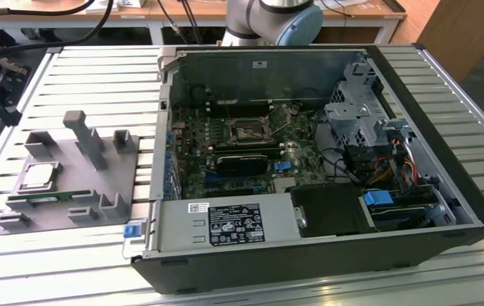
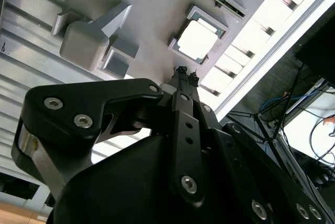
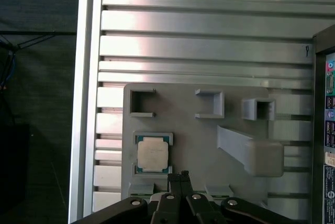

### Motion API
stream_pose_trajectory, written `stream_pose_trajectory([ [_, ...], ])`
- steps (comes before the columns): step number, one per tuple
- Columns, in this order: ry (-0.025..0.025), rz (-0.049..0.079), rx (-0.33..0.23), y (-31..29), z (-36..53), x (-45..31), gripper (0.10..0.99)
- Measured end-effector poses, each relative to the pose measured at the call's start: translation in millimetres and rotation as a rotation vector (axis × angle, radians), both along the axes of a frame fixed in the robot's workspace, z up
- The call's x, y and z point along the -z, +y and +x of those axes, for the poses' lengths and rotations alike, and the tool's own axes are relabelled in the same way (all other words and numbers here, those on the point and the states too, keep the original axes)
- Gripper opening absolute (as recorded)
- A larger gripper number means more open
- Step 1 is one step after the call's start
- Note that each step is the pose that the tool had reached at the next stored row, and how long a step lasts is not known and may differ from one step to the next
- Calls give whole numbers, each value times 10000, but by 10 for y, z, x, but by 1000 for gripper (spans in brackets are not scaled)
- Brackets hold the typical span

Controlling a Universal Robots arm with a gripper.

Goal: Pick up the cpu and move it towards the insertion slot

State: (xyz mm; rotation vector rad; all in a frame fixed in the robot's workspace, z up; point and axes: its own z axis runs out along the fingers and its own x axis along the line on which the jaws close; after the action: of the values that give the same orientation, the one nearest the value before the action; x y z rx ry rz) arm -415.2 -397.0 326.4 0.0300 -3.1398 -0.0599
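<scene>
The cpu (image 1: 39,176) is a flat silvery square lying in a framed pocket of the grey holder (image 1: 118,167) at the exterior view's left. Both wrist views show the cpu (image 3: 152,154) (image 2: 198,40) from above. My gripper (image 3: 181,175) (image 2: 183,71) hangs above the holder, its tips beside the cpu's pocket and apart from it. The two fingers are pressed together with nothing between them. The insertion slot (image 1: 248,132), a dark square socket in a shiny bracket, sits on the motherboard inside the open computer case.
A green memory stick (image 1: 42,199) lies in the holder near the cpu. A tall grey post (image 1: 88,143) (image 3: 251,150) rises from the holder. The case walls (image 1: 167,121), a black block (image 1: 240,163), the power supply (image 1: 224,224) and drive cages (image 1: 356,121) surround the socket.
</scene>
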Motion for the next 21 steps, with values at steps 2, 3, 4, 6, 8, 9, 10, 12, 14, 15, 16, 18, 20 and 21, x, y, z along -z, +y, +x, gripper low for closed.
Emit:
stream_pose_trajectory([
  [2, 0, 0, 0, 0, -1, 5, 106],
  [3, -1, 0, 0, 0, -1, 7, 106],
  [4, -1, 1, 0, 0, -1, 10, 106],
  [6, 0, 0, 0, 0, -2, 13, 106],
  [8, 0, 0, 0, 0, -2, 17, 106],
  [9, 0, 0, 0, 0, -3, 19, 106],
  [10, 0, 0, 0, 0, -3, 21, 106],
  [12, -1, 0, 0, 0, -4, 25, 106],
  [14, -1, 0, 0, 0, -5, 29, 106],
  [15, -1, 0, 0, 0, -5, 30, 106],
  [16, 0, 1, 0, 0, -6, 32, 106],
  [18, 0, 1, 0, 0, -6, 36, 106],
  [20, -1, 0, 0, 0, -7, 40, 106],
  [21, -1, 1, 0, 0, -8, 42, 106],
])
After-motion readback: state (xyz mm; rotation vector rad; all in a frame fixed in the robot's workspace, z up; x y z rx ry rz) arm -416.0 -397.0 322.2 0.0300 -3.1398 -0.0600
